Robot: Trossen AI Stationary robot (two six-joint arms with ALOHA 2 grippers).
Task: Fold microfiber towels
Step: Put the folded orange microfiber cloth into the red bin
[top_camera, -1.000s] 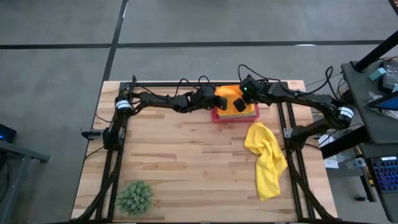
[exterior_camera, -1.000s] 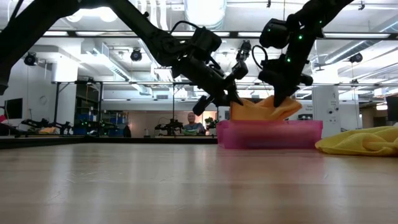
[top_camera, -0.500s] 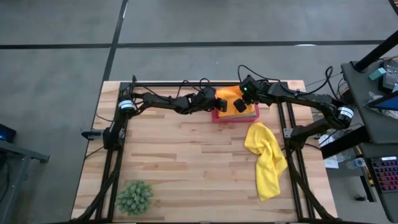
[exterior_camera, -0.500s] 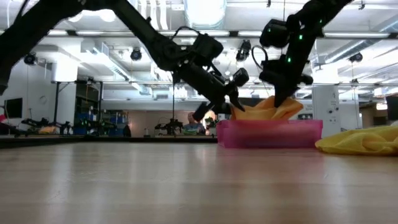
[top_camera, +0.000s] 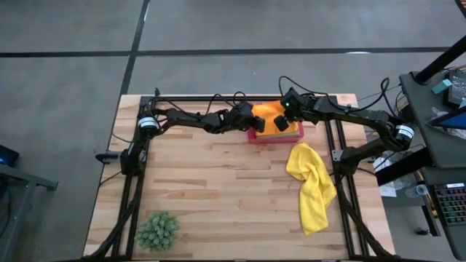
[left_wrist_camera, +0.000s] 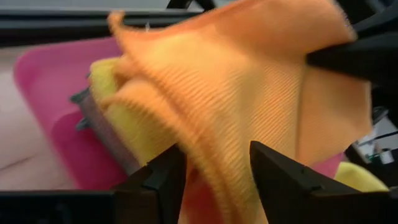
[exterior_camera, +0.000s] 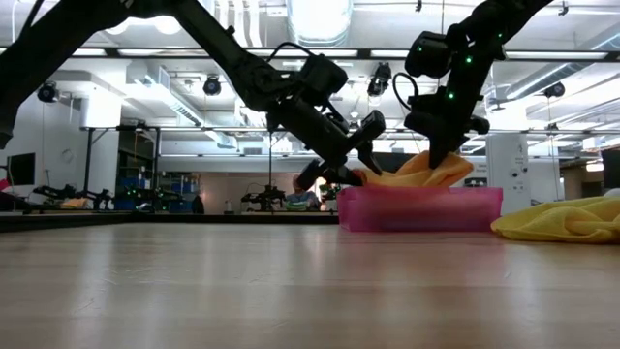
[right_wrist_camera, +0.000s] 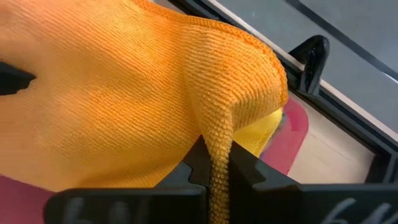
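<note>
An orange towel (top_camera: 268, 110) lies heaped over the pink tray (top_camera: 251, 137) at the table's far middle, on top of a folded yellow towel (left_wrist_camera: 134, 124) and a grey-green one (left_wrist_camera: 106, 130) stacked in the tray. My left gripper (left_wrist_camera: 217, 168) stands open at the tray's left end, with the orange cloth between its fingers. My right gripper (right_wrist_camera: 219, 171) is shut on the orange towel (exterior_camera: 417, 173) above the tray's middle. A second yellow towel (top_camera: 312, 182) lies crumpled on the table to the right. My left gripper has its fingers (left_wrist_camera: 165, 177) on either side of a hanging part of the orange towel (left_wrist_camera: 214, 155), slanting down from the table's left. I cannot tell whether they touch the cloth. My right gripper pinches a raised fold of the orange towel (right_wrist_camera: 217, 134) between its two fingers, coming from above and slanting down. The cloth drapes slack away from the pinch, and its lower part rests on the towels in the tray.
A spiky green plant ball (top_camera: 157, 230) sits at the near left corner. The crumpled yellow towel (exterior_camera: 562, 221) takes up the right side of the table. Bare wood stretches across the middle and near part. Black frame rails run along the far edge and both sides.
My left gripper has opened, its fingers spreading apart around the orange towel's left end, and has sunk slightly toward the tray. That end of the towel has dropped lower onto the stack. The end held by my right gripper has stayed where it was.
</note>
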